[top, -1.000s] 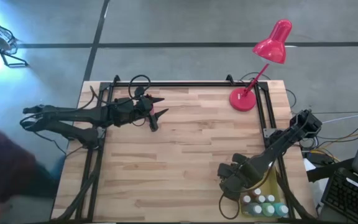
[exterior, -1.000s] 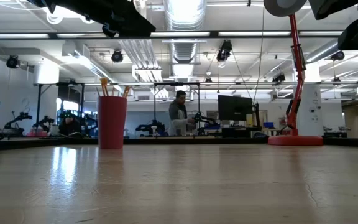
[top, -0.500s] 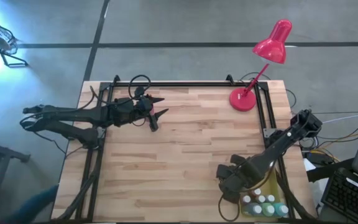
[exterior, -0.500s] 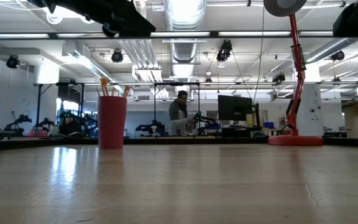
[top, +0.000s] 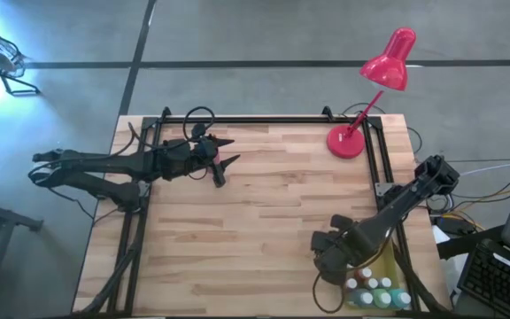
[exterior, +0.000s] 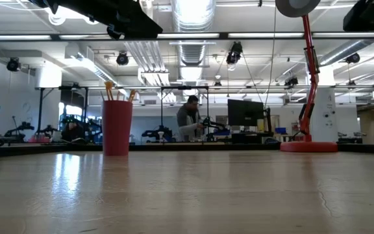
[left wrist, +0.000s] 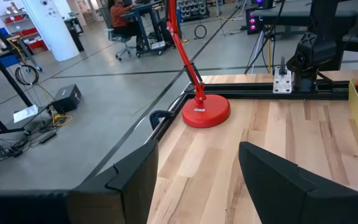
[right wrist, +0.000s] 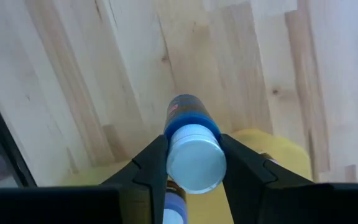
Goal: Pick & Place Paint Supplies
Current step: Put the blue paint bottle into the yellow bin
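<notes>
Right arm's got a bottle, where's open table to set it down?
Bare wood runs between the left gripper and the right gripper, clear of the lamp base. Crowded only at the yellow tray of bottles.

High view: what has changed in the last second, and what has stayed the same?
The right gripper has closed on a blue bottle at the yellow tray, and it shifted only slightly over the table's near right corner. The left arm with its open gripper, the red lamp and the red cup stayed put.
</notes>
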You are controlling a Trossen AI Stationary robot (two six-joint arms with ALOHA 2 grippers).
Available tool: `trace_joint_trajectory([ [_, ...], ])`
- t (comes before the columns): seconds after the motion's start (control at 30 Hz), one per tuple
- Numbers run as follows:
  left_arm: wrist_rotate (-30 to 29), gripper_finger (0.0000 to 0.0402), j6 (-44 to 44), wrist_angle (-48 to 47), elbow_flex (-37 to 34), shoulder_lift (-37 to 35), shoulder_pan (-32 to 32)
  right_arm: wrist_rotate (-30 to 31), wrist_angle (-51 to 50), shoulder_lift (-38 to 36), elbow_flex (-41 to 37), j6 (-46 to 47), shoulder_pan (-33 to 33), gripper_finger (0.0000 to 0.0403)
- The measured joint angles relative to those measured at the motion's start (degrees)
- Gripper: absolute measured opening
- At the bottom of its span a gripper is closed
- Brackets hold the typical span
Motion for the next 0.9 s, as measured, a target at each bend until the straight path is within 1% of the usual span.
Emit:
trace_joint_trajectory([
  [0.2, 0.00, 0.0229, 0.02, 0.00, 0.00, -0.02, 0.00, 1.57, -0.09, -3.97, 0.00, -0.63, -0.22, 0.0111],
  [0.33, 0.00, 0.0229, 0.00, -0.02, 0.00, -0.01, 0.00, 3.04, 0.38, -8.60, -0.02, 1.81, -0.20, 0.0111],
  [0.53, 0.00, 0.0229, -0.01, -0.04, 0.00, -0.02, 0.00, 6.24, 0.45, -15.37, -0.02, 1.96, -0.09, 0.0111],
  [0.77, 0.00, 0.0229, 0.00, -0.35, 0.00, -0.01, 0.00, 6.01, -8.12, -20.83, -0.02, 5.24, -0.07, 0.0111],
  [0.9, 0.00, 0.0229, 0.02, -0.35, 0.00, 0.00, 0.00, 2.05, -10.90, -22.44, -0.02, 9.47, 0.54, 0.0111],
])
